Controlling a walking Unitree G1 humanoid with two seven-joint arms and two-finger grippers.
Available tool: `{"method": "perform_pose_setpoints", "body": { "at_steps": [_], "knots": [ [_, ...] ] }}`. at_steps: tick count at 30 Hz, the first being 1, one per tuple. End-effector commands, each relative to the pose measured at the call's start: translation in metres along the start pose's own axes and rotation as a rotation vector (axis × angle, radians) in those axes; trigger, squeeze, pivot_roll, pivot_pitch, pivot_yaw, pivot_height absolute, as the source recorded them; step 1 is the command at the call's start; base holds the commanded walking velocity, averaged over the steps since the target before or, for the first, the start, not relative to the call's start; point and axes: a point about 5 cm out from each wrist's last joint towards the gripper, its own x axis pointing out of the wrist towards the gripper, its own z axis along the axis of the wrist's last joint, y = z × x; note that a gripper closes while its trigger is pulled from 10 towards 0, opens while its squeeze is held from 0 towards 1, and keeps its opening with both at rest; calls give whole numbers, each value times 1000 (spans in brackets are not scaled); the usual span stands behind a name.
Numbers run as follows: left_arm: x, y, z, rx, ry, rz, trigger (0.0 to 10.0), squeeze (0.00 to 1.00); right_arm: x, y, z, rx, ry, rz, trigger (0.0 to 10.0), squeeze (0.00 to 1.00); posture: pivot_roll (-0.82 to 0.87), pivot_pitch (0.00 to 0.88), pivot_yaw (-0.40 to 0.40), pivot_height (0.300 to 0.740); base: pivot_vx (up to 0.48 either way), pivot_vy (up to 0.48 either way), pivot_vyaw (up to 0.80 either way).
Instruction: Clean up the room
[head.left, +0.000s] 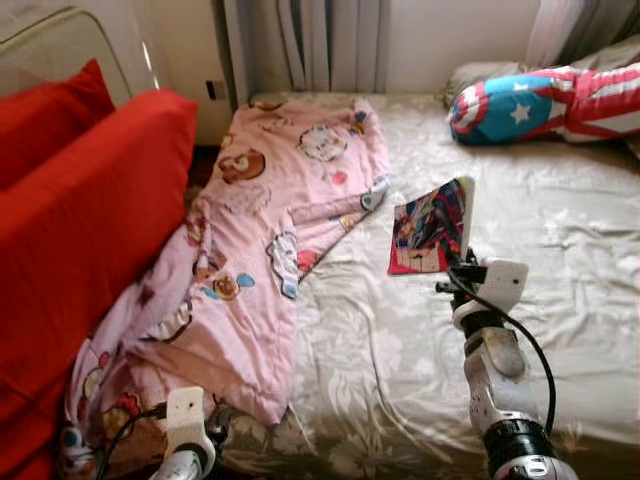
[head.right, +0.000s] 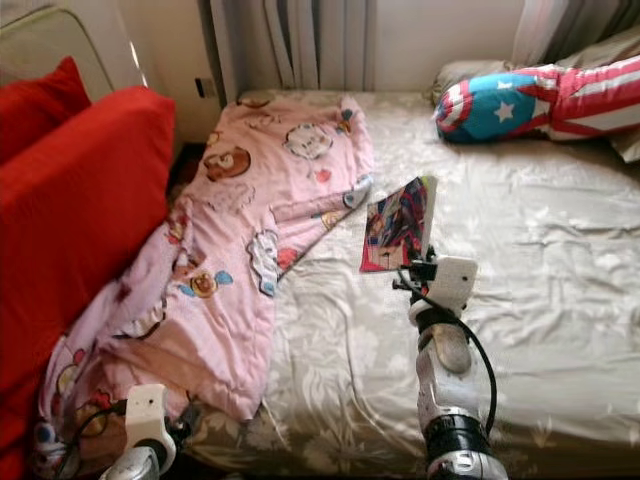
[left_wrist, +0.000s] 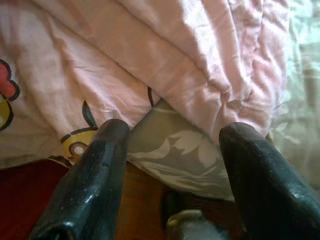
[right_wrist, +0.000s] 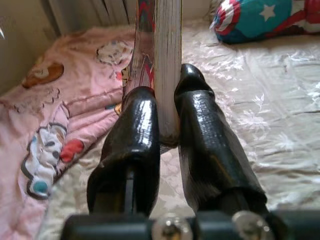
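A colourful book (head.left: 432, 226) is held up on edge above the bed, and my right gripper (right_wrist: 165, 107) is shut on its lower edge, the page block (right_wrist: 167, 60) pinched between the two black fingers. The right arm (head.left: 495, 350) reaches forward over the mattress. A pink cartoon-print blanket (head.left: 270, 230) lies crumpled along the bed's left side, hanging off the near corner. My left gripper (left_wrist: 175, 150) is open low at that near corner, its fingers (left_wrist: 95, 175) spread in front of the blanket's hem and the grey floral sheet (left_wrist: 165, 145).
A red sofa cushion (head.left: 80, 220) stands close on the left of the bed. A star-and-stripes pillow (head.left: 545, 100) lies at the far right. The grey floral sheet (head.left: 560, 230) is rumpled. Curtains (head.left: 310, 40) hang behind the bed.
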Motion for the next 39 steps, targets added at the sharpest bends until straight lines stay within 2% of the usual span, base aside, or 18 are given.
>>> {"method": "perform_pose_setpoints", "body": {
  "at_steps": [1, 11, 14, 17, 23, 39],
  "knots": [
    [-2, 3, -11, 1, 66, 17, 10000, 0, 4, 0, 5, -15, -20, 0, 10000, 0, -73, 9, -46, 740, 0, 0, 0],
    [-4, 2, -24, 24, 146, 24, 10000, 0, 12, 1, 11, -37, -39, 2, 10000, 0, -88, 0, -52, 740, 0, 0, 0],
    [-6, 2, -28, 17, 162, 31, 10000, 0, 13, -3, 8, -29, -5, -34, 10000, 0, -85, 0, -55, 740, 0, 0, 0],
    [-8, 2, -32, 48, 178, 35, 10000, 0, 15, -5, 5, -27, 30, -49, 10000, 0, -84, 0, -57, 740, 0, 0, -252],
    [-8, 3, -34, 58, 194, 52, 10000, 0, 18, -6, 9, -24, 21, -63, 10000, 0, -99, 0, -52, 740, 0, -447, -722],
    [-12, 6, -42, 88, 219, 56, 10000, 0, 16, -7, 6, -26, 11, -67, 10000, 0, -101, 0, -40, 740, 0, -480, 0]
  ]
}}
